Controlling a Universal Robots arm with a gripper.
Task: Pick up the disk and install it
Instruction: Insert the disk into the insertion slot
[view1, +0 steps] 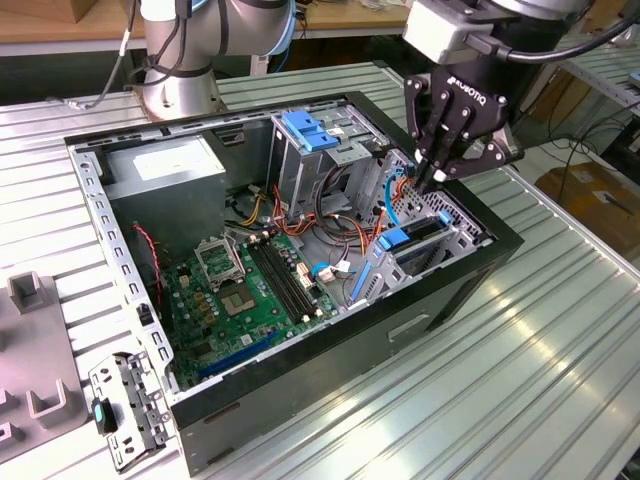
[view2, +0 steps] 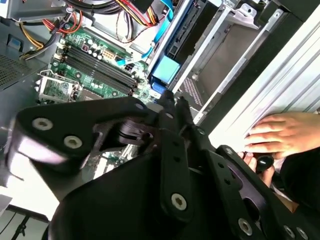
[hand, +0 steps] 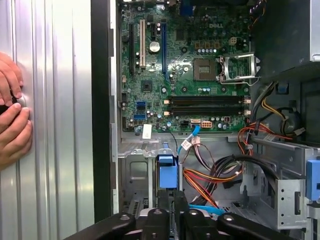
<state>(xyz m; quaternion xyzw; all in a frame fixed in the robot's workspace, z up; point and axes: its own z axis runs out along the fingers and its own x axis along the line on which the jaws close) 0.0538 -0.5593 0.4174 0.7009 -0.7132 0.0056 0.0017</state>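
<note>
— Surface first: ribbed, shiny metal, carrying the black steel case, which lies open.
— And the claw?
— Black and jointed, over the case's edge on the exterior view's right. Its fingertips are slightly apart and closing, as far as I can see.
— The disk?
— On edge in the perforated metal cage at that same edge, just under the claw, with its blue plastic carrier showing.
— Risk?
— Loose wires, thin and springy, crowd the cage. I'd judge a descending fingertip could snag one. A hand also rests on the surface near the case
</note>
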